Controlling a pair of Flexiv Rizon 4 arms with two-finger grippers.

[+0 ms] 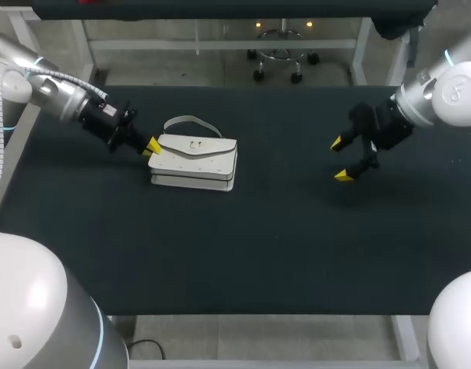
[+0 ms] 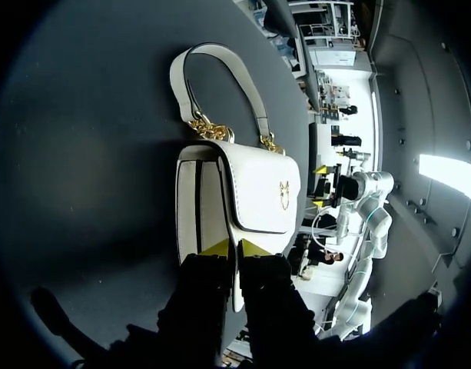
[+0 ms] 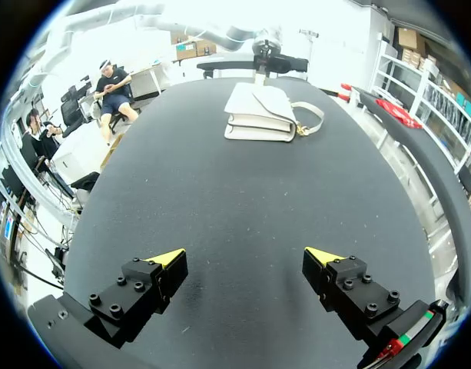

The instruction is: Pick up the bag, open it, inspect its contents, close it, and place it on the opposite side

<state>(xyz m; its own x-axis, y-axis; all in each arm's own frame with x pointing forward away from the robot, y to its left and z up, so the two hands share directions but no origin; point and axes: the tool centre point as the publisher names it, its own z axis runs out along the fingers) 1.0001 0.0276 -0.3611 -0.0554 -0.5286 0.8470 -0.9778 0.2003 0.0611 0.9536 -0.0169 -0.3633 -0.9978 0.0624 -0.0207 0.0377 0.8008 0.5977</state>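
A white handbag [image 1: 197, 157] lies flat on the dark table, left of the middle, its flap up and its handle [image 1: 190, 121] toward the far side. My left gripper [image 1: 152, 146] is at the bag's left end. In the left wrist view its yellow tips [image 2: 214, 246] pinch the edge of the bag's flap [image 2: 266, 184] from both sides, and gold chain links join the handle [image 2: 177, 73] to the bag. My right gripper [image 1: 340, 159] hangs open above the table's right half, far from the bag. The right wrist view shows the open right gripper [image 3: 247, 257] with the bag [image 3: 260, 111] well ahead of it.
The black tabletop [image 1: 258, 246] holds nothing but the bag. My left arm comes in low from the far left, and my right arm from the far right.
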